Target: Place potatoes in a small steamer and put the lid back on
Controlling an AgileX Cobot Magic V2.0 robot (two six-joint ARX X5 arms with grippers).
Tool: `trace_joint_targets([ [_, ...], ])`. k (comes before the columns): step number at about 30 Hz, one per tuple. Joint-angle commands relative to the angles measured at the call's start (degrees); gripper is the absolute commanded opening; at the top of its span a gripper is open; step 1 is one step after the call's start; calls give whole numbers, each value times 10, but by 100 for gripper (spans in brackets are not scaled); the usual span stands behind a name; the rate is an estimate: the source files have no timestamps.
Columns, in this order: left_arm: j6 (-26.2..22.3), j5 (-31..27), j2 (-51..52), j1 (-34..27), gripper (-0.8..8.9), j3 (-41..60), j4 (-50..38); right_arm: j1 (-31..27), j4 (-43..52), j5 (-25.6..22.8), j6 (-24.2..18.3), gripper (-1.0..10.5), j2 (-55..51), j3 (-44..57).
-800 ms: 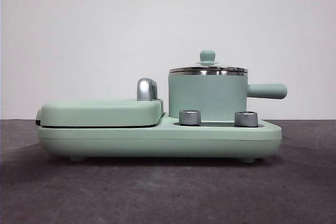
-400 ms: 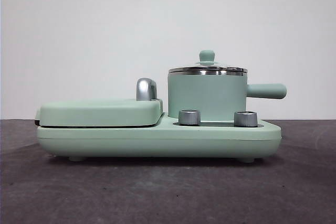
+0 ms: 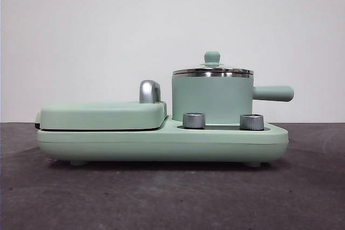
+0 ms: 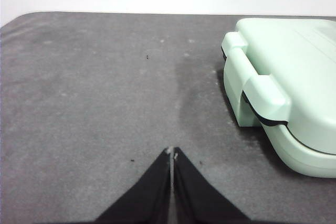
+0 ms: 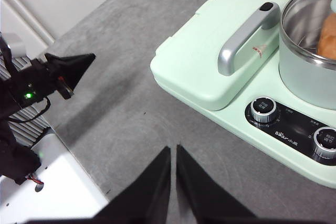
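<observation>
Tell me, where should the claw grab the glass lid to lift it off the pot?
Grab the small green knob in the middle of the lid, coming straight down from above. The knob sticks up on a narrow neck, so two jaws can close around it, while the lid's steel rim lies flat on the small steamer and offers little to pinch.

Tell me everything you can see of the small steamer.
The small steamer is a mint-green cylindrical pot with a steel rim, standing upright on the right part of the green cooker base, behind two silver knobs. A straight green handle sticks out sideways. The glass lid with its green knob sits on top. Through the glass, the right wrist view shows the orange-brown potato inside.
</observation>
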State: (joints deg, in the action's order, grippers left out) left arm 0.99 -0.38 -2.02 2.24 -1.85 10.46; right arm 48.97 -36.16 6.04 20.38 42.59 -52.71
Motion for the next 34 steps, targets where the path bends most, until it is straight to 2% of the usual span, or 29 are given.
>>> trace_joint_targets([
  [1, -5, -3, 19, -1, 5, 11, 3, 6, 6, -1, 0, 14, 3, -6],
  [20, -5, -3, 17, -1, 5, 11, -7, 6, 6, 0, 0, 14, 3, -6],
  [23, -5, -3, 17, -1, 5, 11, -7, -3, 12, -12, -26, 14, 2, -1],
  [27, -5, -3, 17, -1, 5, 11, -7, -46, 40, -24, -67, 14, -17, 30],
  [30, -5, -3, 17, -1, 5, 11, -7, -106, 141, -24, -79, 14, -55, 113],
  [34, -5, -2, 17, -1, 5, 11, -7, -218, 300, -34, -119, 14, -131, 264],
])
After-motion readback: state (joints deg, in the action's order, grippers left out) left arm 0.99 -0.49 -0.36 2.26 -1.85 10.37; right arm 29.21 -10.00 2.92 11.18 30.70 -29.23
